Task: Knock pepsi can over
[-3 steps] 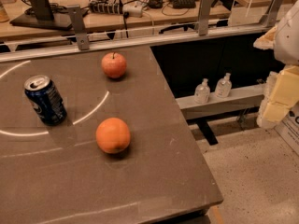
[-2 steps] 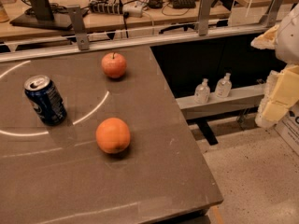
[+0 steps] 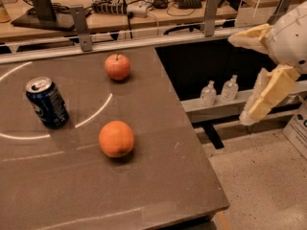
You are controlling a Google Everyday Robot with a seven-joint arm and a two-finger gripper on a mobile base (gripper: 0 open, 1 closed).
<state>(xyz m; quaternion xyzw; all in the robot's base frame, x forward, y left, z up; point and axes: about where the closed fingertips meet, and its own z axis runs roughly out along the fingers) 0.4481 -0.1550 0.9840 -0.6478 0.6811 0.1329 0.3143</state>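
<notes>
The pepsi can [image 3: 46, 102], dark blue with a silver top, stands upright on the left part of the brown table [image 3: 158, 176]. My gripper [image 3: 238, 80] hangs in the air off the table's right edge, far to the right of the can. Its two cream fingers [image 3: 268, 94] are spread apart and hold nothing.
An orange [image 3: 116, 139] lies on the table to the right of and nearer than the can. A red apple [image 3: 117, 67] sits further back. Two small clear bottles [image 3: 218, 91] stand on a low shelf right of the table. A cluttered bench with cables [image 3: 120, 6] runs along the back.
My gripper has moved a little to the left, toward the table's right edge. The can, orange and apple have not moved.
</notes>
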